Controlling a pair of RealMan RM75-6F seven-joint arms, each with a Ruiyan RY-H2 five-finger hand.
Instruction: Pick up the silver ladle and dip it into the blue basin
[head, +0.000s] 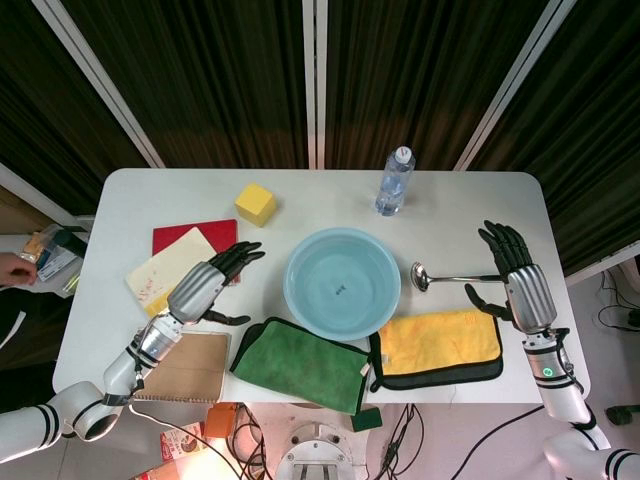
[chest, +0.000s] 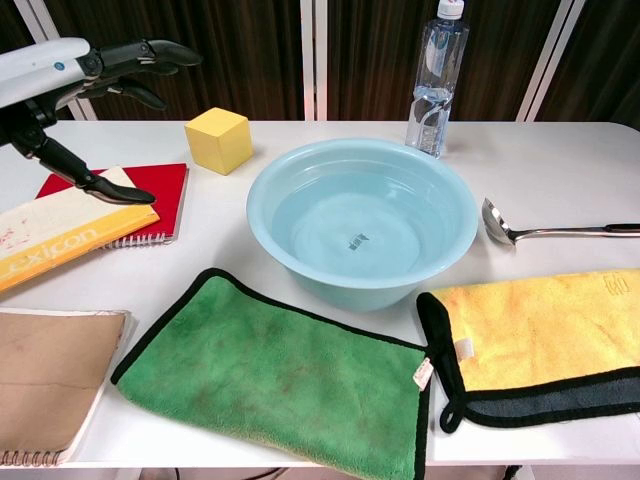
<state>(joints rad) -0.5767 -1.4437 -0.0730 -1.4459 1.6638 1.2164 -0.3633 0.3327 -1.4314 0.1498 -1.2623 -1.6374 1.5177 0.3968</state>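
the silver ladle (head: 452, 276) lay flat right of the blue basin (head: 341, 281), bowl nearest it. the right hand (head: 518, 277), fingers spread and empty, hovered over its handle, likely lining up a grasp; the left hand (head: 208, 284) hung open, idle.

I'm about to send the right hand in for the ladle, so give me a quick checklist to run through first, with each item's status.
1. Right hand free, fingers apart: ok.
2. Silver ladle flat on the table, handle toward the right hand: ok.
3. Ladle handle clear of the yellow cloth: ok.
4. Blue basin upright, nothing over it: ok.
5. Left hand away from the basin: ok.
6. Water in the basin: cannot tell.
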